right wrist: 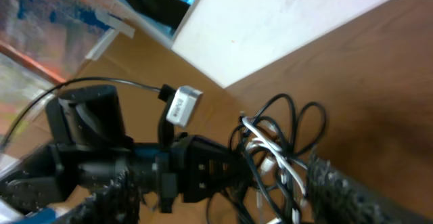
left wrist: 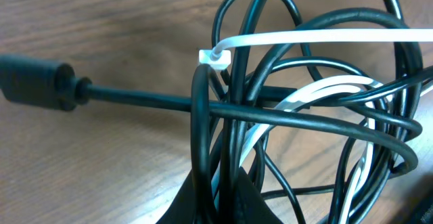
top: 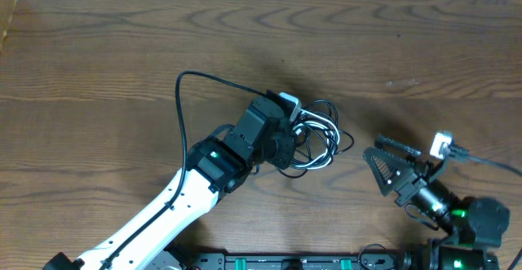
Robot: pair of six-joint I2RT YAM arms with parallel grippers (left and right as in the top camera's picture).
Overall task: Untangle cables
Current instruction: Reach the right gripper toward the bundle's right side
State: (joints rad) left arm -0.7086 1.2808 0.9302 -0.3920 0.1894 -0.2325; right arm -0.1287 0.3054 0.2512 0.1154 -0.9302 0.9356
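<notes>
The left fingers (top: 291,139) are clamped on black strands at the left edge of the cables (top: 322,131), which hang as one knotted bundle above the middle of the desk (top: 98,58). In the left wrist view a black plug (left wrist: 34,82) trails off to the left, and a white zip tie (left wrist: 216,56) crosses several loops. If this hold takes in more than one strand, a pull probably drags the whole bundle and tightens the knot. The white cable (left wrist: 318,92), threaded through black loops, may snag. Further right, the right fingers (top: 379,168) stand spread, holding nothing, well apart from the bundle. If they close on a crossing instead of a single cord, both arms would strain against the same knot.
</notes>
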